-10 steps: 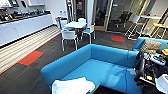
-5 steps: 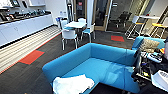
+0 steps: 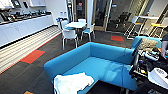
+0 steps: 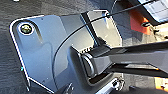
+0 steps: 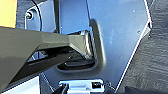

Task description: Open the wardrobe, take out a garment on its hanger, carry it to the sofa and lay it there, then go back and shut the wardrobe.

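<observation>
Open-plan lounge, dark carpet | thin white cloth garment (image 3: 72, 83) lies crumpled on the near seat corner of the large bright-blue upholstered sofa (image 3: 100, 63), apparently laid there as intended | hanger indistinguishable | both end effectors: cannot tell.

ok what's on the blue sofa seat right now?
A white garment lies crumpled on the near end of the sofa seat. The rest of the seat is bare. Any hanger would be covered by the cloth; I can't see one.
</observation>
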`<state>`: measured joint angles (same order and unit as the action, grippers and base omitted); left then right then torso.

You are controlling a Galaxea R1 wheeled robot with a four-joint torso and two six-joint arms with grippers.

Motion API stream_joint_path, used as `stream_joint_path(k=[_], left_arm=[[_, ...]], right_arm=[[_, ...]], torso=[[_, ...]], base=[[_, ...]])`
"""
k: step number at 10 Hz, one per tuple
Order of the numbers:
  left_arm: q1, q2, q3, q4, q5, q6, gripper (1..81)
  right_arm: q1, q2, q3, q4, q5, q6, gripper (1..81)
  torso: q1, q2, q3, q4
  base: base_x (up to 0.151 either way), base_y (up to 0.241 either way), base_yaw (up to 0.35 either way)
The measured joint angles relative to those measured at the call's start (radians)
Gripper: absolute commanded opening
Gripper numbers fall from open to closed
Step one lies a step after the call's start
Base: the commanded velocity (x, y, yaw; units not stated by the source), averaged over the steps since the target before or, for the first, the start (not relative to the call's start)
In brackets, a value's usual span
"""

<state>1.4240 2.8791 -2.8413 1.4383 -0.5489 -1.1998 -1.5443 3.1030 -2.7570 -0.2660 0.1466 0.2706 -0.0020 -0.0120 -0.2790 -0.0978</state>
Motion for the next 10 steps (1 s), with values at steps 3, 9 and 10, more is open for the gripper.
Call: stream_joint_path(k=[3,9,10], left_arm=[[-0.006,0.002,0.000,0.003,0.001,0.001,81.1],[-0.006,0.030,-0.002,-0.064,0.127,-0.002,81.1],[-0.006,0.047,-0.002,-0.075,0.176,-0.002,81.1]], right_arm=[[0.000,0.000,0.000,0.000,-0.001,0.000,81.1],[0.001,0.000,0.000,0.000,-0.002,0.000,81.1],[0.001,0.000,0.000,0.000,-0.002,0.000,81.1]], torso=[[0.002,0.000,0.000,0.000],[0.002,0.000,0.000,0.000],[0.002,0.000,0.000,0.000]], base=[[0.000,0.000,0.000],[0.000,0.000,0.000],[0.000,0.000,0.000]])
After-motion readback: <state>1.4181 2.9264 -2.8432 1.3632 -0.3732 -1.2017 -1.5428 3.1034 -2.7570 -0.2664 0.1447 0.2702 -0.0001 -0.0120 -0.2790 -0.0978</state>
